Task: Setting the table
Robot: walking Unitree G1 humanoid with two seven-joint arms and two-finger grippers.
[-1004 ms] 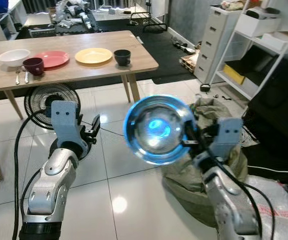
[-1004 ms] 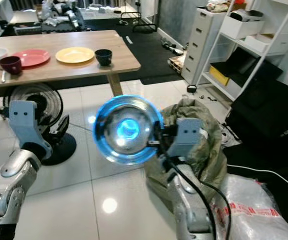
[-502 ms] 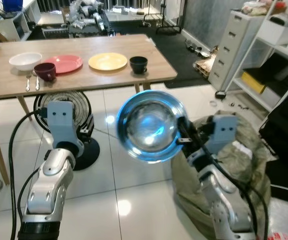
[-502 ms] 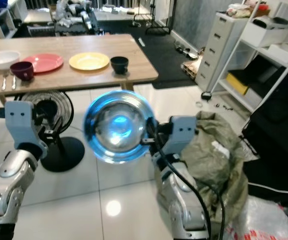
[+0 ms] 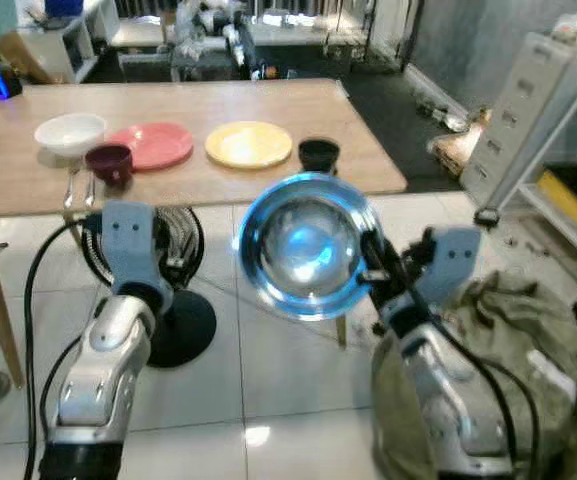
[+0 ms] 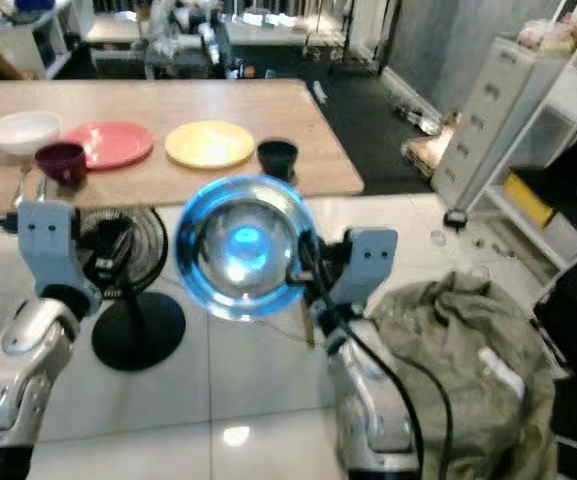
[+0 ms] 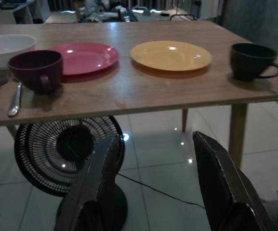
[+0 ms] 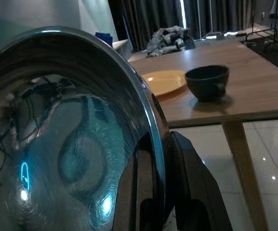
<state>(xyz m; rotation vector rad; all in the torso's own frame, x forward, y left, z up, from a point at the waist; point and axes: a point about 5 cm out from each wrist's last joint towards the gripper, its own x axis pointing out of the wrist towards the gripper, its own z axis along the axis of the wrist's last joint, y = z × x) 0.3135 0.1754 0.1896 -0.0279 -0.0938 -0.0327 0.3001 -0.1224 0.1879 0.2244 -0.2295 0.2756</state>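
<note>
Steel bowl (image 5: 306,245) is pinched at its rim by the right gripper (image 5: 372,268) before the desk (image 5: 168,180); left gripper (image 7: 153,187) gapes wide.

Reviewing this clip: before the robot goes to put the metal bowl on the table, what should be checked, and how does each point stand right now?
1. Bowl grip: the right gripper is clamped on the rim of the metal bowl: ok.
2. Bowl attitude: it is tipped on edge, its opening facing the camera: not ok for setting down.
3. Left gripper: open and holding nothing: ok.
4. Free spot: bare wood on the table to the right of the black cup: ok.
5. Reach: the bowl is short of the table edge, over the floor: not ok yet.
6. Path: a fan stands under the table: cannot tell if it blocks the approach.
</note>
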